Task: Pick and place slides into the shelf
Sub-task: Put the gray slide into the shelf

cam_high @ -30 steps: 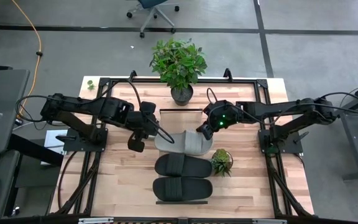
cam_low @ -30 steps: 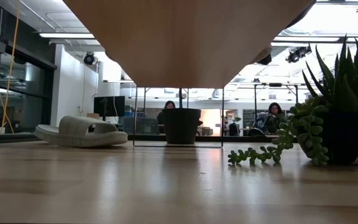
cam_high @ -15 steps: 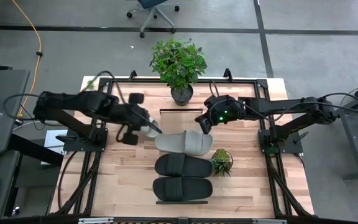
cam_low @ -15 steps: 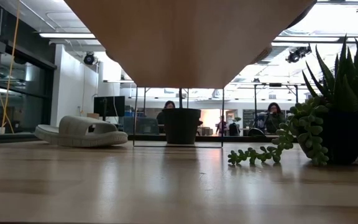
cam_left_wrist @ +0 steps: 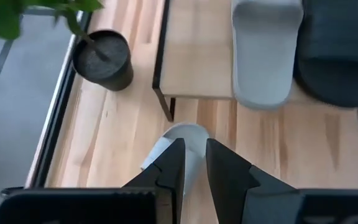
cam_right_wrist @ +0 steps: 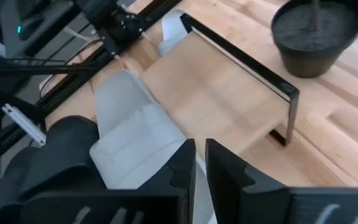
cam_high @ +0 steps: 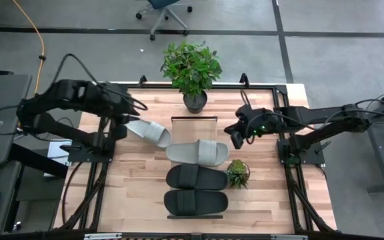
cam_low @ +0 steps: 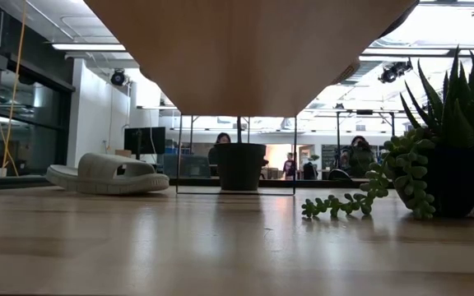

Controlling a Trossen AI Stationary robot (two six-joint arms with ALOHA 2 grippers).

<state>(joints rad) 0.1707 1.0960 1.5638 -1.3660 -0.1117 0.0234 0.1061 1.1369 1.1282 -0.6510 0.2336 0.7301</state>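
Slides: you are looking at three slides lying in a row on the shelf (cam_high: 193,123): a light grey slide (cam_high: 197,153) nearest the bare end of the board, then a black slide (cam_high: 197,177), then a second black slide (cam_high: 196,202) at the near end.
Fourth slide: a second light grey slide (cam_high: 148,132) is sitting off the shelf, just beside its left edge, tilted, with one end toward the left gripper.
Shelf: the pale board is running from the dark pot of the leafy plant (cam_high: 191,69) toward the table's near edge; its far end is lying bare.
Left gripper: your left gripper (cam_high: 123,122) is holding nothing, its fingers standing nearly together well above the second light grey slide.
Right gripper: your right gripper (cam_high: 236,138) is hovering to the right of the shelf, near the light grey slide, its fingers (cam_right_wrist: 185,163) nearly together and holding nothing.
Surroundings: a small succulent (cam_high: 238,172) is standing just right of the black slide; in the low view, people (cam_low: 223,140) are sitting in the room behind.
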